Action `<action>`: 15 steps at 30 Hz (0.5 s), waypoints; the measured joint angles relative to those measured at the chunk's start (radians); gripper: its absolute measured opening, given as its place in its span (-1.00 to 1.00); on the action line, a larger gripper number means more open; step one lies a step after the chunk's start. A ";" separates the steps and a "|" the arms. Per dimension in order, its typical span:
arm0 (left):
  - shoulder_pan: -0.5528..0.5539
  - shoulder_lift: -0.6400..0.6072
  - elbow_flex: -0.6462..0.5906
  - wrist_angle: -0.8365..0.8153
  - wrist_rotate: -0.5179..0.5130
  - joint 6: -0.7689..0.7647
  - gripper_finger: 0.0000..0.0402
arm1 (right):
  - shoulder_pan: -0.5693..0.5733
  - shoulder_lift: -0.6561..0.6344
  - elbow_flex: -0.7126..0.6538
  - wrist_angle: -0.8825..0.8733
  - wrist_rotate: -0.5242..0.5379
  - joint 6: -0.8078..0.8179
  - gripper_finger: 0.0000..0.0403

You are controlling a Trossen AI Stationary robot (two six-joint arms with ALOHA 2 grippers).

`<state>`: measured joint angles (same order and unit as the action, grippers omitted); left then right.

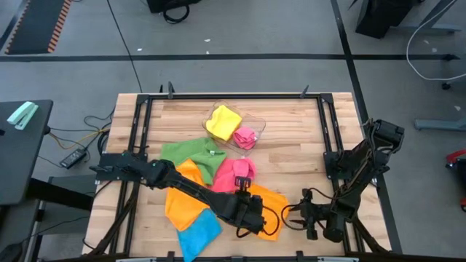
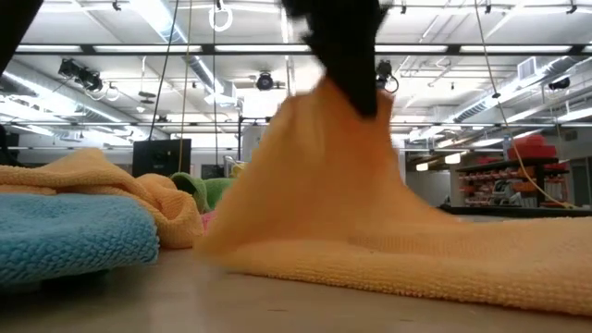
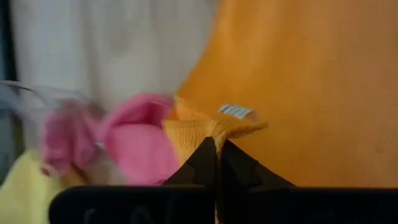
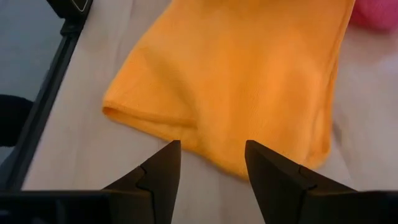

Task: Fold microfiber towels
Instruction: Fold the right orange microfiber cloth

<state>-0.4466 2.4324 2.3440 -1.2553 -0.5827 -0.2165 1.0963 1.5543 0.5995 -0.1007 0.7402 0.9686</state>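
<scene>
A: Big picture first: the pale wooden worktop (image 1: 291, 138) carries the whole spread of small soft microfiber towels, and the one in play is the orange square cloth (image 1: 271, 206) lying down at six o'clock, just right of centre.

B: And the left pincer (image 1: 250, 216) has it! In the left wrist view the two dark fingers are pressed together on a bunched orange corner (image 3: 214, 127), white label showing just beside the pinch. From table height the cloth rises in a peak to that grip.

A: The relation that counts: the pinched corner sits at the cloth's nine o'clock edge, and the rest trails away toward three o'clock, straight at the right pincer (image 1: 312, 224). That long axis runs nine to three.

B: The right pincer waits just off the three o'clock edge, fingers parted, holding nothing; its wrist view shows the orange edge (image 4: 186, 121) right ahead between them. So it is the nearer arm for that far edge.

A: My read: the left arm, stretched long and low from nine o'clock across the other towels, would carry its corner over.

B: Smaller pieces: green cloth (image 1: 191, 151) at centre, pink cloth (image 1: 234, 173) beside it, blue cloth (image 1: 198, 231) at seven o'clock.
</scene>
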 joint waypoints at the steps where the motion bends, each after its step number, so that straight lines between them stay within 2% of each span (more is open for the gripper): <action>1: 0.006 -0.022 0.000 0.002 0.000 0.009 -0.93 | -0.001 0.000 0.000 0.002 0.014 -0.020 -0.07; 5: 0.018 -0.097 0.000 0.049 0.011 0.045 -0.96 | -0.014 -0.003 0.000 0.005 0.078 -0.102 -0.07; 9: 0.020 -0.147 0.001 0.144 0.141 0.104 -0.93 | -0.060 -0.025 0.000 0.007 0.148 -0.160 -0.07; 12: 0.019 -0.160 0.001 0.176 0.220 0.149 -0.94 | -0.123 -0.066 0.000 0.011 0.107 -0.241 -0.07; 15: 0.016 -0.172 0.000 0.183 0.232 0.182 -0.96 | -0.200 -0.123 0.000 0.026 0.024 -0.352 -0.07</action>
<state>-0.4309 2.2609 2.3440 -1.0720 -0.3506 -0.0343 0.8966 1.4309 0.5999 -0.0752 0.7646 0.6165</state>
